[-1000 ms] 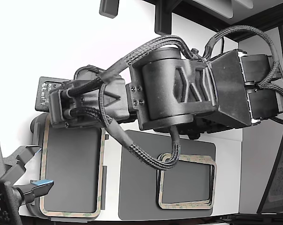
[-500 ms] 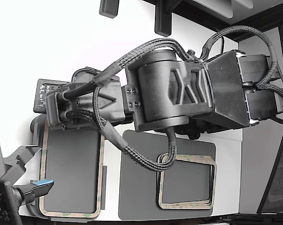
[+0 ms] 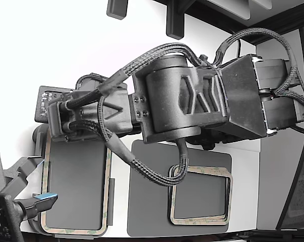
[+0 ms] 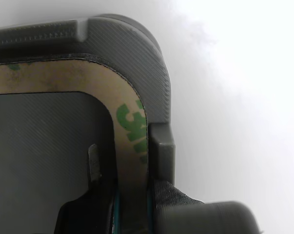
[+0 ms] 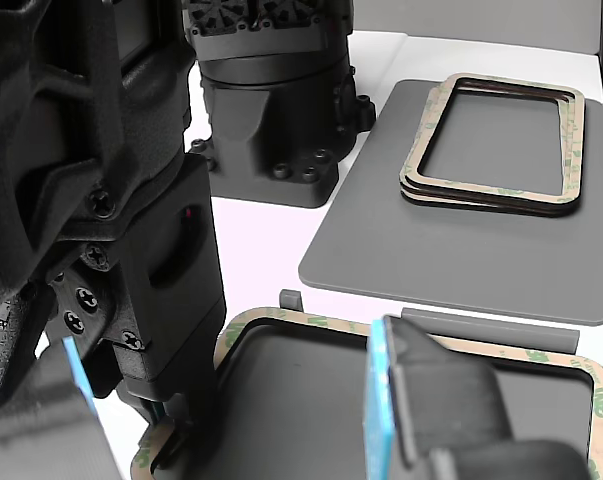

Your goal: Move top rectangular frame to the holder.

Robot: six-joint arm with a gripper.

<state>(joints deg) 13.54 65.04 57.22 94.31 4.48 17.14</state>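
Note:
The top rectangular frame (image 3: 45, 191), a tan band with green flecks, lies in the dark grey holder (image 3: 39, 137) at the exterior view's left. My gripper (image 3: 58, 132) stands over the frame's far end, mostly hidden under the wrist. In the wrist view the frame (image 4: 64, 78) sits inside the holder's ribbed rim (image 4: 137, 53), and my gripper (image 4: 132, 214) has a teal pad tight on each side of the band, next to a raised tab (image 4: 161, 156). The other view shows the frame (image 5: 311, 322) flat in the holder (image 5: 481, 325).
A stack of like frames (image 3: 227, 196) rests on the dark grey mat (image 3: 146, 191) at the exterior view's right. A second arm's blue-padded gripper (image 3: 43, 200) hovers over the holder's near end. A dark arm base (image 5: 271, 120) stands behind the holder.
My arm and gripper have shifted a little to the exterior view's left, and the frame in the holder has shifted left with them. The stack and mat have not moved.

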